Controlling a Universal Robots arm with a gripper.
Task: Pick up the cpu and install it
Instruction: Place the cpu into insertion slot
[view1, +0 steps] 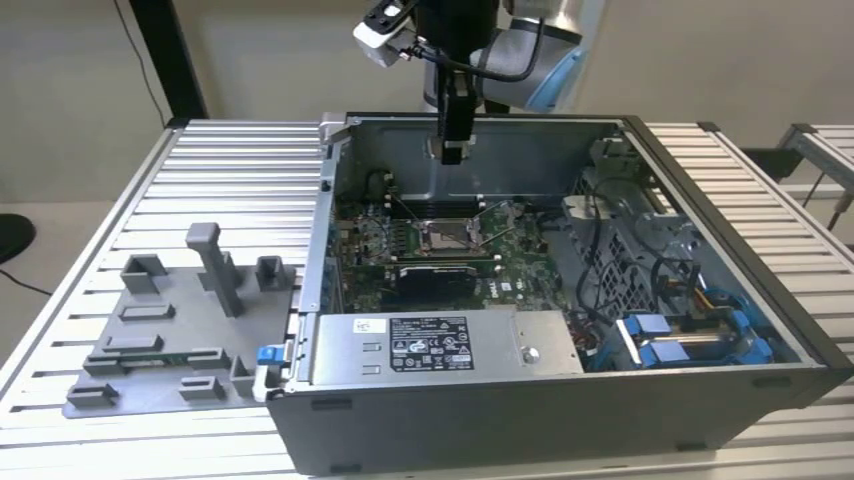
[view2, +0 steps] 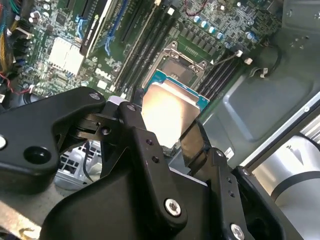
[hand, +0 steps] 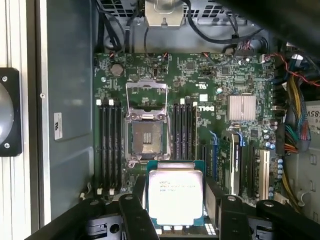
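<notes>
Black angular fingers (hand: 134, 220) clamp the flat, square, silvery cpu (hand: 175, 197) above the open metal-framed socket (hand: 146, 137) on the green motherboard (hand: 200, 100).

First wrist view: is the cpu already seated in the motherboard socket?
No, the cpu sits gripped in the hand, apart from the socket, which lies open and empty.

The cpu (hand: 175, 197) has a pale silvery top with a teal-green border. The claw (hand: 176, 202) is black. The motherboard (hand: 200, 100) is dark green. The computer case (view1: 534, 420) is grey, with blue plastic parts (view1: 667, 335) inside. The bench (view1: 227, 170) is silver with ribbed stripes. The fixture (view1: 160, 340) on it is plain grey.
</notes>
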